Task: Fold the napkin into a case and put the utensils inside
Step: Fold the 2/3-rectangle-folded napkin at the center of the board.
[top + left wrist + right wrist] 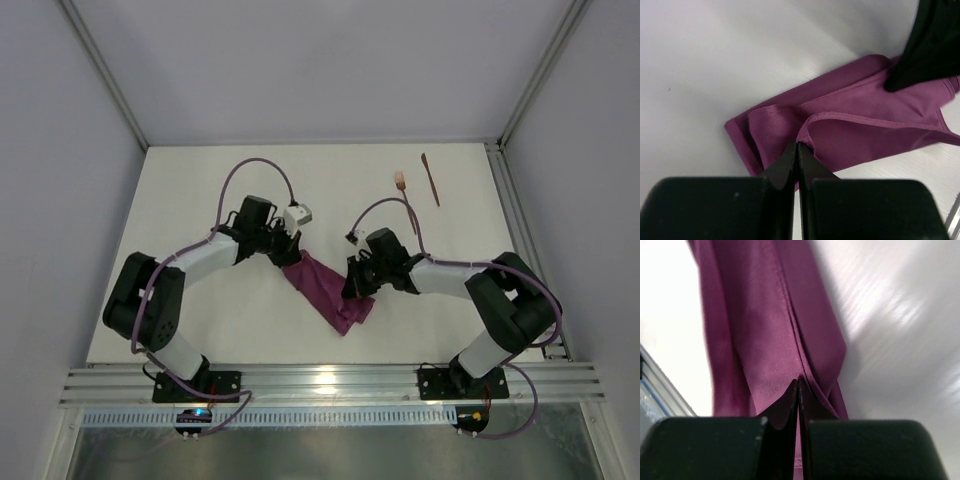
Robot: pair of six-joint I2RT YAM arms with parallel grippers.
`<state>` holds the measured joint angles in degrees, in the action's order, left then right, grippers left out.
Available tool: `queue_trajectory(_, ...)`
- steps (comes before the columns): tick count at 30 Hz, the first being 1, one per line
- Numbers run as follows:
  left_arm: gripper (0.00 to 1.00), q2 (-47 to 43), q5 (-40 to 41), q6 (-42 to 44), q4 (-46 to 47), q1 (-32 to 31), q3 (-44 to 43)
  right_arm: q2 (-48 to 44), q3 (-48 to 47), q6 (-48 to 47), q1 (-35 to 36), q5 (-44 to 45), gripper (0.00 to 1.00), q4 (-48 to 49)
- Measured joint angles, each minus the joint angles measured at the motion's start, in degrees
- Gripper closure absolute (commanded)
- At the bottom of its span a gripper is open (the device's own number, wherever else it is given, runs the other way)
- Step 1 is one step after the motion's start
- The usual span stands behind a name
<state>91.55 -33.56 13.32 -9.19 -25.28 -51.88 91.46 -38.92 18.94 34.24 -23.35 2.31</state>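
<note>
Napkin [325,295] is lying as a narrow magenta strip, running diagonally across the centre of the overhead frame on the white bench [200,180]. It is partly folded and not yet a case. The left pincer [288,257] is working the strip's upper-left end. In its own wrist view its 2 fingers [790,160] are pressing together and appear to be nipping a single hemmed edge. The right pincer [352,290] is clamping the lower-right part, and its closed tips are biting into a crease where several layers are meeting. The fork [400,183] and knife [430,180] are waiting side by side in the upper right of the overhead frame, well apart from the cloth.

Trouble is most likely sitting in the left-hand grip. It is taking so little fabric that the hem could slide free once the arm is lifting or pulling. If it is holding only 1 layer, the fold beneath could be peeling open rather than travelling with it. With both ends pinned, arms moving out of step could be stretching or twisting the strip and skewing the pouch. The right arm's cable [390,200] is looping close to the fork and could be nudging it on a wide swing.
</note>
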Motion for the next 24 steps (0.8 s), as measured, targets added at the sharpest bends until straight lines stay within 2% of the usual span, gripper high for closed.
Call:
queue_trajectory(13,1.00,7.0,5.8,-5.7,-3.5,1.8,-8.5,-0.8,2.3,0.7,1.9,-4.4,0.93,1.9)
queue_trajectory(23,1.00,12.5,7.3,-6.8,-8.0,1.8,-13.7,-5.0,2.3,0.9,2.1,-0.2,0.87,-3.1)
queue_trajectory(24,1.00,12.6,7.5,-6.8,-8.2,1.8,-13.8,-5.8,2.3,0.9,2.1,0.9,0.84,-4.1)
